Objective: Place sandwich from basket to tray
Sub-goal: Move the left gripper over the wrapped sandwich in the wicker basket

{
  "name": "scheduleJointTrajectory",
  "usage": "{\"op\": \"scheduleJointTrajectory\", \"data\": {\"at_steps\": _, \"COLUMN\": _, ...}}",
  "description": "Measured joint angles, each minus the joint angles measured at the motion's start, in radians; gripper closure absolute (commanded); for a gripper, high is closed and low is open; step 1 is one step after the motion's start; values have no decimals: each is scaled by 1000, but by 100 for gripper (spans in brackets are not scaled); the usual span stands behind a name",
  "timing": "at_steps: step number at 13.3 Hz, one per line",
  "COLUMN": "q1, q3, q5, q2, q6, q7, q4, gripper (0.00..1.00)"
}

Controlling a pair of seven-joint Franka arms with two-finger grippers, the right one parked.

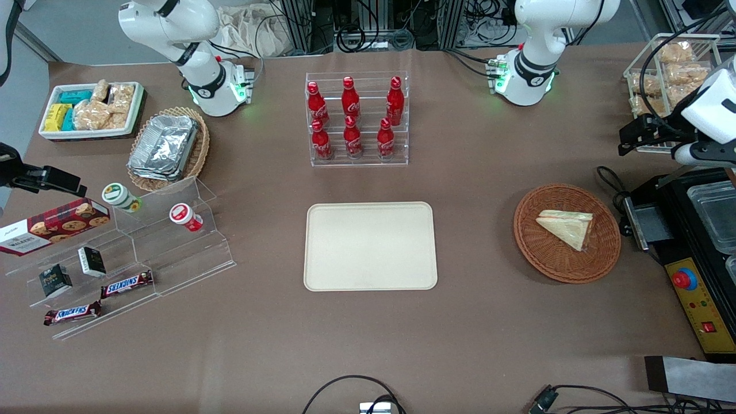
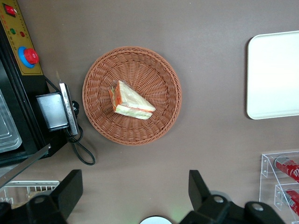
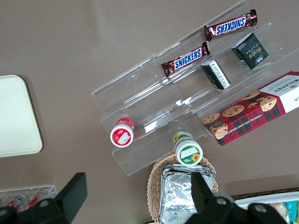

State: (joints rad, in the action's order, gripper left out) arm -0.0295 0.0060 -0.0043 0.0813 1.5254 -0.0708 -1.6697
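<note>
Brown table [image 1: 471, 322] — sandwich [image 1: 566, 226] in basket [image 1: 540, 253]; gripper [image 2: 135, 196] open above — tray [image 1: 370, 246] bare.

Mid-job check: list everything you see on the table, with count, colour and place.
sandwich: 1, pale, in the basket
basket: 1, reddish-brown, toward the working arm's end
tray: 1, cream, mid-table, bare
cola bottles: 6, red, in a clear rack
foil containers: stack, silver, in a tan basket
snack bin: 1, white, toward the parked arm's end
Snickers bars: 2, brown, on the clear stand
cookie box: 1, red
hand: open, high above the table beside the basket
</note>
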Motion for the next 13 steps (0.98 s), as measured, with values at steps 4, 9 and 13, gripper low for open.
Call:
{"op": "scheduleJointTrajectory", "data": {"at_steps": 4, "q1": 0, "q3": 0, "q5": 0, "q2": -7, "q6": -2, "q7": 0, "q4": 5, "gripper": 0}}
{"op": "scheduleJointTrajectory", "data": {"at_steps": 9, "q1": 0, "q3": 6, "q5": 1, "q2": -83, "q6": -9, "q7": 147, "q4": 9, "gripper": 0}}
{"op": "scheduleJointTrajectory", "data": {"at_steps": 13, "q1": 1, "q3": 22, "q5": 2, "q2": -164, "q6": 110, "q7": 223, "q4": -40, "gripper": 0}}
